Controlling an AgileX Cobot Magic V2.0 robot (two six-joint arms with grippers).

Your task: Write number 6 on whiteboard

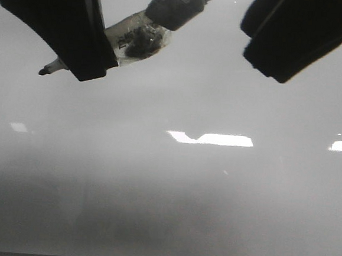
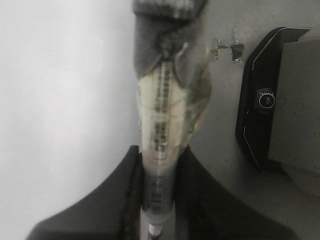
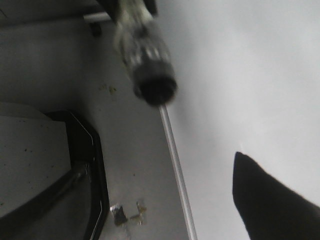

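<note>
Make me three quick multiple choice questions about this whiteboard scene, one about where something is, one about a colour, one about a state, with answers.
1. Where is the marker in the front view?
A. upper left
B. bottom edge
C. right side

2. What colour is the marker tip?
A. red
B. black
C. green

3. What is written on the whiteboard?
A. a finished 6
B. a row of digits
C. nothing visible

Answers: 1 A, it sits with the left gripper. 2 B, the nib looks dark. 3 C, only glare shows on the board.

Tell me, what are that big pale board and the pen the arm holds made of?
The whiteboard looks like a smooth glossy coated panel: bright ceiling lights mirror off it. The marker seems to be pale plastic with printed lettering, wrapped in clear, wrinkled tape or film; the left gripper clamps it.
</note>
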